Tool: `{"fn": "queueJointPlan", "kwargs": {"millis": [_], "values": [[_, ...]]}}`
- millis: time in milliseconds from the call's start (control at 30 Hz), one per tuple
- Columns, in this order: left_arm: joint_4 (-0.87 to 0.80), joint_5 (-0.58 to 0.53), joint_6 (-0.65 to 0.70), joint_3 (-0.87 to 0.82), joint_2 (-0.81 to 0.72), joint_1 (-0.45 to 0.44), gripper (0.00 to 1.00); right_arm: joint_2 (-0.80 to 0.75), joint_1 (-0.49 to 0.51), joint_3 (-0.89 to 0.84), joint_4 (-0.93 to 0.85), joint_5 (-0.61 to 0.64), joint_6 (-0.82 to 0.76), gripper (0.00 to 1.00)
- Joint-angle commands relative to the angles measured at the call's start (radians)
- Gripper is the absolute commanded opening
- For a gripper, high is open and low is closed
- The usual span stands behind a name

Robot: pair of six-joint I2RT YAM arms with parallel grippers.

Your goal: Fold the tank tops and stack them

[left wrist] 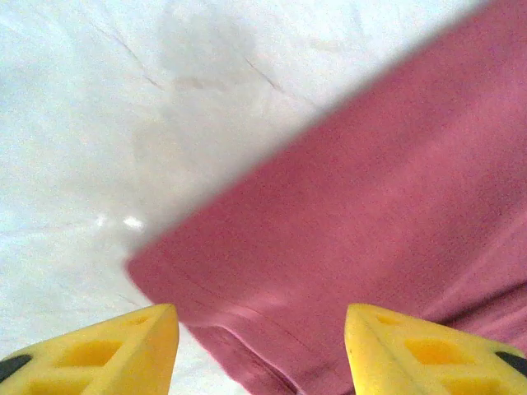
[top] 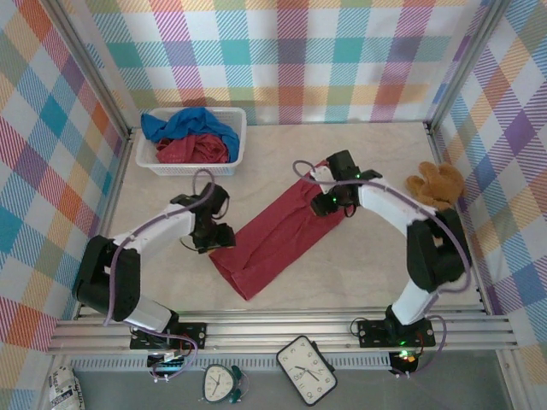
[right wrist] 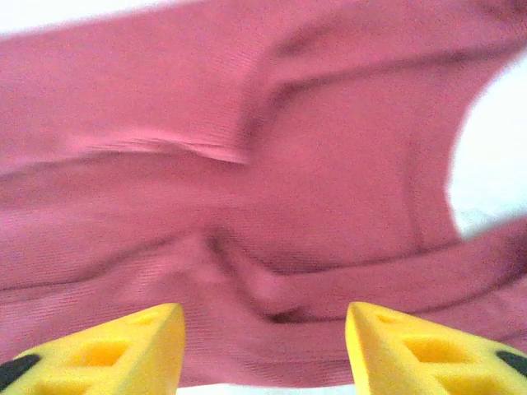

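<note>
A dark red tank top [top: 273,239] lies flat and folded into a long strip, running diagonally across the middle of the table [top: 359,273]. My left gripper [top: 215,237] stands open at its near-left corner; in the left wrist view the hemmed corner of the tank top [left wrist: 370,206] lies below the left gripper [left wrist: 259,317], untouched by the yellow fingers [left wrist: 123,350]. My right gripper [top: 327,203] hovers open over the far strap end, where the tank top [right wrist: 247,164] is wrinkled under the right gripper [right wrist: 263,317]. A blue tank top [top: 184,124] and another dark red tank top [top: 192,151] lie crumpled in the basket.
The white mesh basket [top: 242,128] stands at the back left of the table. A brown teddy bear [top: 436,184] sits at the right edge. Plaid walls close in three sides. Two clocks [top: 306,369] lie below the front rail, off the table.
</note>
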Motion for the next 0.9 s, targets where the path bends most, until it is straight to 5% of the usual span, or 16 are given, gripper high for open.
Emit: {"fn": "queueJointPlan", "kwargs": {"millis": [0, 167, 433, 567, 867], "values": [[-0.084, 0.023, 0.113, 0.027, -0.011, 0.084, 0.56, -0.098, 0.141, -0.089, 0.087, -0.137, 0.072, 0.59], [-0.053, 0.144, 0.158, 0.003, 0.029, 0.144, 0.56, -0.138, 0.391, -0.161, 0.178, -0.125, 0.273, 0.67], [-0.033, 0.22, 0.212, -0.019, 0.114, 0.151, 0.53, 0.049, 0.7, -0.109, 0.318, -0.094, 0.389, 0.68], [-0.05, 0.137, 0.23, -0.026, 0.111, 0.15, 0.51, 0.143, 0.757, -0.071, 0.312, -0.053, 0.368, 0.68], [-0.039, 0.218, 0.235, -0.064, 0.131, 0.134, 0.49, 0.288, 0.808, 0.018, 0.236, 0.089, 0.306, 0.67]]}}
